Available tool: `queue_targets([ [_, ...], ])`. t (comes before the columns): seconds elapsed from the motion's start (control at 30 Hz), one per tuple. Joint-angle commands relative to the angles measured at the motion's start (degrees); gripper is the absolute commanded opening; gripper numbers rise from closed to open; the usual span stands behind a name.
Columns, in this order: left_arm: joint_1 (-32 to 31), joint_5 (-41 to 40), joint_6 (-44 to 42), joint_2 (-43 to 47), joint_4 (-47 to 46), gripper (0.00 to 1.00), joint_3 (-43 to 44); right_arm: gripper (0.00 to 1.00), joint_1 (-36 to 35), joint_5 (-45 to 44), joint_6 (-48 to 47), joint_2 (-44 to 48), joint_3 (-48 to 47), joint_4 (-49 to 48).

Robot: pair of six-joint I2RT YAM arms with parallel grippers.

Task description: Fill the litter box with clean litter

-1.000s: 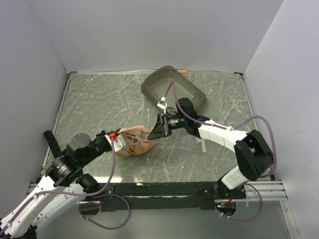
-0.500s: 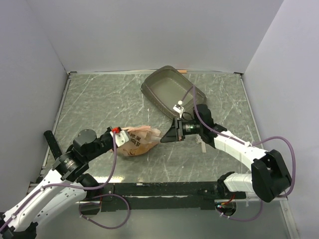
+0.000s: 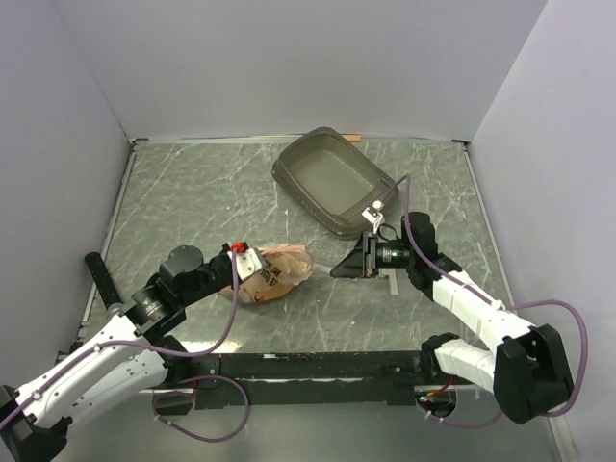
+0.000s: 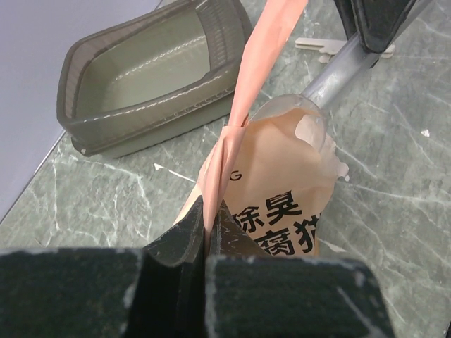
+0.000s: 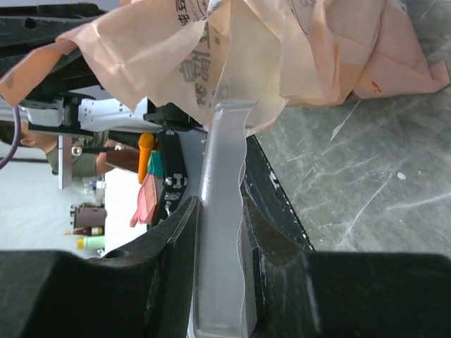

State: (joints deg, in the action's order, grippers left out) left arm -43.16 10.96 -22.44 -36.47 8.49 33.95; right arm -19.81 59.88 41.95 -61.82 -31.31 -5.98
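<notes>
The litter box (image 3: 332,181), a rounded-rectangular, grey-brown translucent tray with a flared rim, is set at the far side of the marbled table (image 3: 192,202), its long axis running far-left to near-right. A crinkled orange-pink printed bag (image 3: 281,269) is pinched at its edge by the left gripper (image 4: 209,220). A clear plastic scoop (image 4: 338,74), bowl inside the bag, is clamped by the right gripper (image 5: 220,210).

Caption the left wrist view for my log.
Left gripper pinches the edge of the pink bag, a clear scoop in its mouth; litter box behind.
</notes>
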Motion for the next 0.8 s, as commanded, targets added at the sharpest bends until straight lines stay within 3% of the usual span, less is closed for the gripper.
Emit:
queue_targets([
  [0.0, -1.8, 3.3, 2.8, -0.1, -11.1, 0.01, -0.4, 0.00, 2.2, 0.9, 0.5, 4.4, 0.9, -0.7],
  [0.77, -2.3, -4.4, 3.6, 2.5, -17.5, 0.01, -5.6, 0.00, 4.8, 2.0, 14.9, 19.5, 11.5, -5.7],
])
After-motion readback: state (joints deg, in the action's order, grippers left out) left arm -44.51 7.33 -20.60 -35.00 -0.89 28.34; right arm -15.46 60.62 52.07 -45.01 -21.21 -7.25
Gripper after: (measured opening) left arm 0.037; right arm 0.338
